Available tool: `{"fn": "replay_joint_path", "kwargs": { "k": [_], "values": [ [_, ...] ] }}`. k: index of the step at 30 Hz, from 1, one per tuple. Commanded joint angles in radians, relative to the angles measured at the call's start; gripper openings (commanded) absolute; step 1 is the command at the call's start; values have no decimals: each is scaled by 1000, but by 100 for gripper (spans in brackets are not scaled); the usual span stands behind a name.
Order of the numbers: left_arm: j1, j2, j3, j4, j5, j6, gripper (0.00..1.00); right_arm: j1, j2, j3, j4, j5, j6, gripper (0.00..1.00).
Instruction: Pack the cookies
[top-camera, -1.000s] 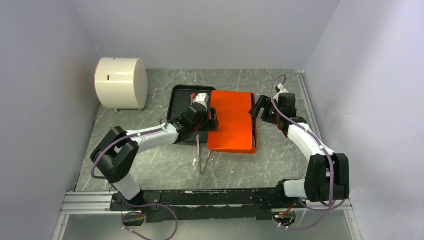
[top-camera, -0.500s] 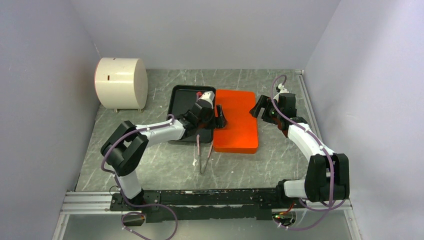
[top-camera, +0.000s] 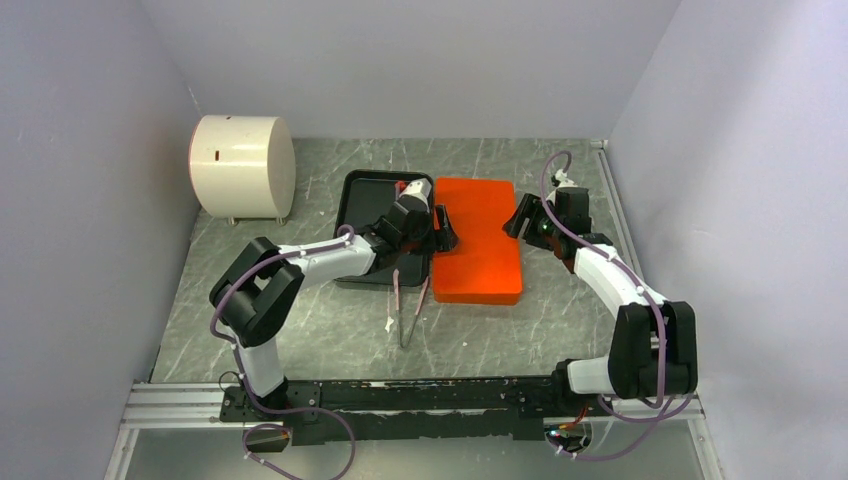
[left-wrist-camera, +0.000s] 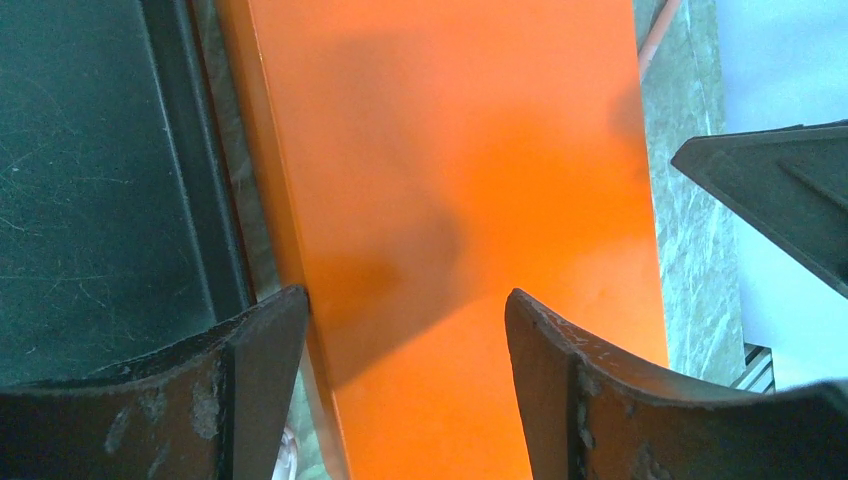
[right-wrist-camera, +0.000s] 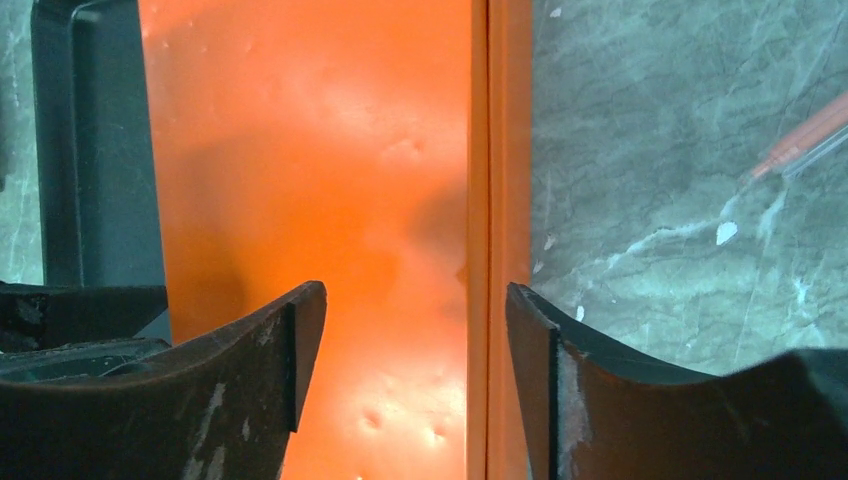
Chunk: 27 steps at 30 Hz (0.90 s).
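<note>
Though the desk (top-camera: 330, 335) carries several things, the coming move turns on the orange lid (top-camera: 480, 245) at its middle. Its flat top faces up, its long axis runs straight away from my bases, and its left long side lies just beside the black tray (top-camera: 362, 200). My arms flank it, one at each long side, neither clearly nearer. My left tool (left-wrist-camera: 402, 305) stands wide astride the left edge, one finger over the gap by the tray and the other over the lid. My right tool (right-wrist-camera: 415, 295) stands wide astride the right rim, one finger over the lid and one over bare desk. Neither holds anything. No cookies show; I judge they sit beneath the lid, so I cannot tell which way they point.
</note>
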Motion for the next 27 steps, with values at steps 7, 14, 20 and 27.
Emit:
{"fn": "replay_joint_path", "kwargs": {
  "k": [7, 14, 20, 27],
  "values": [
    [-2, 5, 79, -23, -30, 47, 77, 3, -85, 7, -84, 31, -27, 70],
    [-2, -106, -6, -2, -41, 158, 92, 5, -121, -34, -99, 14, -19, 74],
    [-44, -239, -171, 15, -41, 264, 93, 6, -137, -47, -100, 8, -23, 73],
    [-143, -373, -368, 57, -95, 406, 88, 8, -131, -59, -76, -13, -19, 73]
  ]
}}
